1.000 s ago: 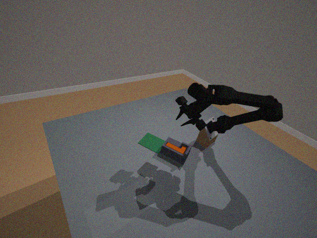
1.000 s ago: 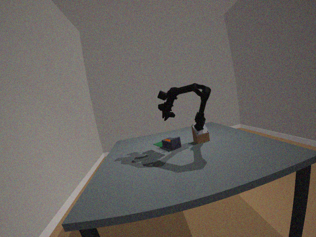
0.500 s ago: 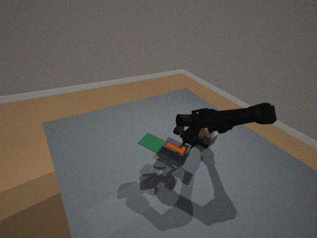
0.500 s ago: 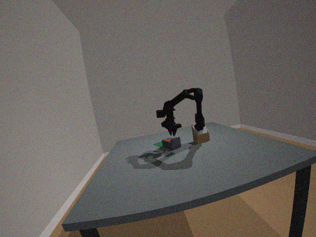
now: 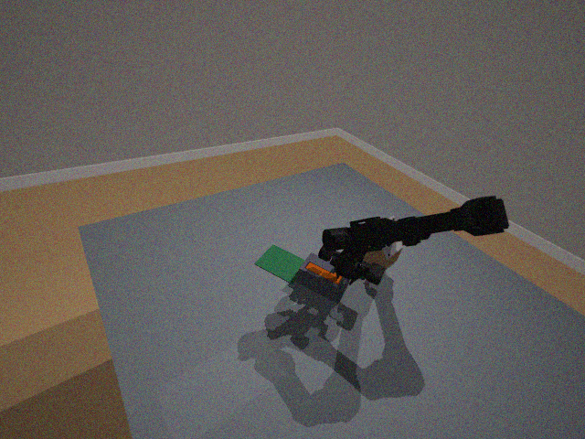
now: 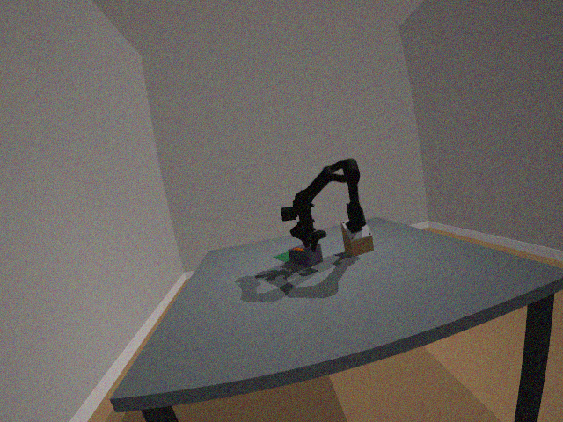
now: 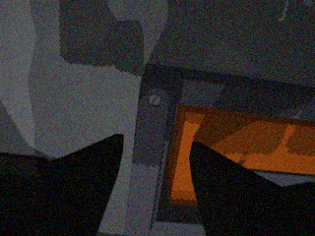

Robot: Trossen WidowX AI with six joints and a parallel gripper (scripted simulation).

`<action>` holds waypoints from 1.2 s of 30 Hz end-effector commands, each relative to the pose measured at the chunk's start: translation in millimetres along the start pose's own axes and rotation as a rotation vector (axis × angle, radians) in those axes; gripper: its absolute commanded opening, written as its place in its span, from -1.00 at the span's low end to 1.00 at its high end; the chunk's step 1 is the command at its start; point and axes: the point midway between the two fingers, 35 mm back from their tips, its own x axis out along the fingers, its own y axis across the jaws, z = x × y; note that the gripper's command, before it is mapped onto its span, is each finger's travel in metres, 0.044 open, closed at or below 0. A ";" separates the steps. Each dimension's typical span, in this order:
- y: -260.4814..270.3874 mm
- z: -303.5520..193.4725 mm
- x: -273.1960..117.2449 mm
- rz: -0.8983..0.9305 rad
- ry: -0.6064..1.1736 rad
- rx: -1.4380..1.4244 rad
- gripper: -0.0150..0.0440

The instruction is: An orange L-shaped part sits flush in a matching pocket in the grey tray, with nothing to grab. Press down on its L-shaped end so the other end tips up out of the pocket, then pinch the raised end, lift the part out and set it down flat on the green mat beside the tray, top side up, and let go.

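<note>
The orange L-shaped part (image 5: 315, 270) (image 6: 297, 249) (image 7: 268, 161) lies in the pocket of the grey tray (image 5: 313, 287) (image 6: 301, 259) (image 7: 147, 147). It looks about level; I cannot tell a slight tilt. My gripper (image 6: 312, 248) (image 7: 157, 146) points down at the tray's end nearer the robot base, fingers apart with nothing between them. In the wrist view one fingertip is over the part's L-shaped end, the other outside the tray wall. Whether the fingertip touches the part is hidden. The green mat (image 5: 279, 262) (image 6: 281, 257) lies beside the tray's far end, with nothing on it.
The robot base stands on a brown block (image 5: 377, 258) (image 6: 359, 246) close to the tray, on the side away from the mat. The arm arches above the tray and casts shadows over the grey-blue table (image 5: 188, 283) (image 6: 363, 309).
</note>
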 end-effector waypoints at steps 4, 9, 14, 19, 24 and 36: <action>1.2 -3.2 11.6 0.008 0.004 0.011 0.12; 1.5 -3.4 19.6 0.009 0.004 0.011 0.12; 2.1 -3.7 27.4 0.010 0.004 0.011 0.12; 2.3 -3.9 29.6 0.010 0.003 0.011 0.12; 2.3 -3.9 29.6 0.010 0.003 0.011 0.12; 2.4 -1.0 28.1 0.010 -0.002 0.003 0.12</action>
